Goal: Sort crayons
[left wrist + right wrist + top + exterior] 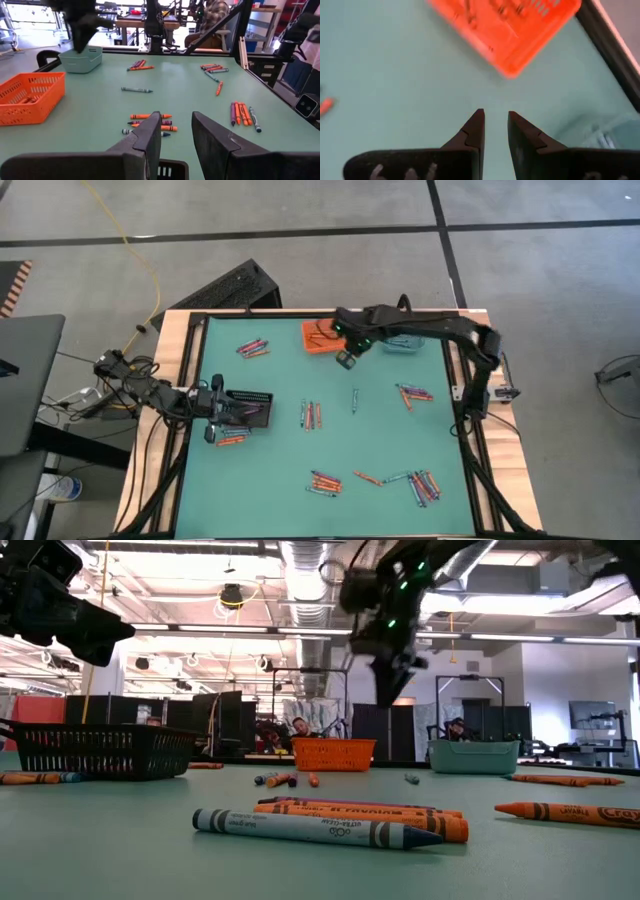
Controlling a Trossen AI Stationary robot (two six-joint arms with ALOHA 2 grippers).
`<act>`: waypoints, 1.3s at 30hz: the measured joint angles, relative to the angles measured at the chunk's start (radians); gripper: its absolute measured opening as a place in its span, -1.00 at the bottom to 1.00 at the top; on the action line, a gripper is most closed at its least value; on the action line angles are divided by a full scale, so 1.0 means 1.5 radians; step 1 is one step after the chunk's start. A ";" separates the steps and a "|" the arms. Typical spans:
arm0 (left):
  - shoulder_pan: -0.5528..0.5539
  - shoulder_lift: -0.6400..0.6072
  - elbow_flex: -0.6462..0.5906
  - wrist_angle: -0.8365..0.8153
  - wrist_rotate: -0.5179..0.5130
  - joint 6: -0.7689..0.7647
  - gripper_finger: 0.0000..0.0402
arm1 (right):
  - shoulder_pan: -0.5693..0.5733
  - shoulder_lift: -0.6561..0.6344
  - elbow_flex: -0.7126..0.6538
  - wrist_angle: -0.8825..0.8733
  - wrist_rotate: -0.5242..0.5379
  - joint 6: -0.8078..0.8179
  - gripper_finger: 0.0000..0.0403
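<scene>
Green matting covers the table (280, 480), and the right gripper (346, 361) hangs just beside the orange bin (322, 337), fingers parted a little with nothing between them. That reads as a drop just made; next it needs another stick, perhaps the lone crayon (354, 400) nearby. Crayons (322, 481) lie scattered in small clusters across the mat. At the left edge the left gripper (217, 412) waits over the black bin (250, 408), jaws ajar, holding nothing

the orange bin (507, 30) is blurred and cut off by the right wrist view's top edge.
</scene>
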 joint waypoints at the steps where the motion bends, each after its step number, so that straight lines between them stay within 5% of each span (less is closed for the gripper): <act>1: 0.000 0.000 0.000 0.000 0.000 0.000 -0.51 | 0.011 -0.021 -0.017 -0.004 0.011 0.005 -0.62; 6: 0.000 0.000 0.000 0.000 0.000 0.000 -0.51 | 0.070 -0.143 -0.135 0.002 0.065 0.063 -0.62; 18: 0.000 0.000 0.000 0.000 0.000 0.000 -0.51 | 0.250 -0.328 -0.425 0.013 0.060 0.314 -0.62; 30: 0.000 0.000 0.000 0.000 0.000 0.000 -0.51 | 0.307 -0.341 -0.519 -0.011 0.024 0.545 -0.62; 39: 0.000 0.000 0.000 0.000 0.000 0.000 -0.51 | 0.307 -0.301 -0.522 -0.005 0.020 0.554 -0.62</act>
